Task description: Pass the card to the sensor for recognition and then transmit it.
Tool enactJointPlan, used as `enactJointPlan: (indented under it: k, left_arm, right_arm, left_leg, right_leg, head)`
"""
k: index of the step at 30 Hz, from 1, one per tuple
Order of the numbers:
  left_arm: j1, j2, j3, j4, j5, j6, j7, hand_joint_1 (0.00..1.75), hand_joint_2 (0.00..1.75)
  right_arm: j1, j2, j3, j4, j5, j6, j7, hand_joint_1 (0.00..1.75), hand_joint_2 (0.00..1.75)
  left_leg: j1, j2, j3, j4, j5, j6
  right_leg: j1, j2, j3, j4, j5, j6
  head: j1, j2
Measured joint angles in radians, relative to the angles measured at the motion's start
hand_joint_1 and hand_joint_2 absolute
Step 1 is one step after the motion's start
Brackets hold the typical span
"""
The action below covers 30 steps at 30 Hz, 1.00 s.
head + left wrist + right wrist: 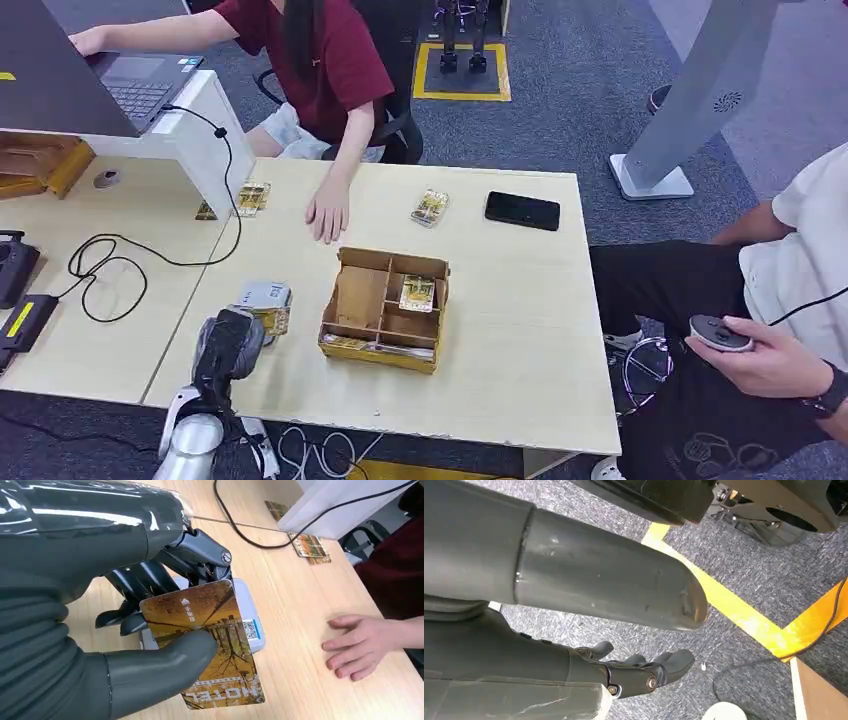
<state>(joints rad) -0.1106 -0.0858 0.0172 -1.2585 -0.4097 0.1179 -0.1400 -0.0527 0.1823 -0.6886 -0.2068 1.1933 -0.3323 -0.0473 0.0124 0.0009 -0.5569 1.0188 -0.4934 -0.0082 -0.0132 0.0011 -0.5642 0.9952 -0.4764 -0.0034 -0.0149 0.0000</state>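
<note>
Grey carpet with yellow floor tape, and a light wooden table (pixel 500 330) carrying everything. We see the left hand (pixel 165 630) near the table's front-left corner, pinching a card (pixel 210 645) between thumb and darker fingers. The card is yellow-brown with a tree picture and "HOTEL" printed on it, held flat right over the sensor (pixel 247 615), a small white box with a QR sticker; whether card and sensor touch we cannot tell. In the head view the sensor (pixel 265 296) sits just beside the cardboard box (pixel 385 305), toward the front edge. That divided box holds one card (pixel 418 292) in a back compartment and another lying along its front compartment. More cards lie on the table: one (pixel 430 207) near the far edge beside a black phone (pixel 522 210), and a couple (pixel 250 198) by the white partition. A person's hand (pixel 328 212) rests flat on the table behind the box. Another person sits off the right edge holding a controller (pixel 720 333). The right hand (pixel 639 670) hangs over the carpet, fingers loosely apart, holding nothing.
</note>
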Motion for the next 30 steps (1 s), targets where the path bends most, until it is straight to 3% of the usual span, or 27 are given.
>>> enactJointPlan:
  k: [12,30]
  left_arm:
    - [-0.116,0.000,-0.002,0.066,-0.002,0.050,0.035,1.75,1.75]
    - [-0.177,-0.002,-0.002,0.139,-0.030,0.084,0.043,1.75,1.75]
  right_arm:
    - [0.000,0.002,0.004,0.000,0.000,0.010,0.001,0.00,0.00]
    - [-0.001,0.002,0.018,0.000,0.000,0.016,0.001,0.00,0.00]
  left_leg:
    - [0.000,0.000,0.000,0.000,0.000,0.000]
    - [0.000,0.000,0.000,0.000,0.000,0.000]
  right_leg:
    - [0.000,0.000,0.000,0.000,0.000,0.000]
    - [0.000,0.000,0.000,0.000,0.000,0.000]
  head:
    - [0.000,0.000]
    - [0.000,0.000]
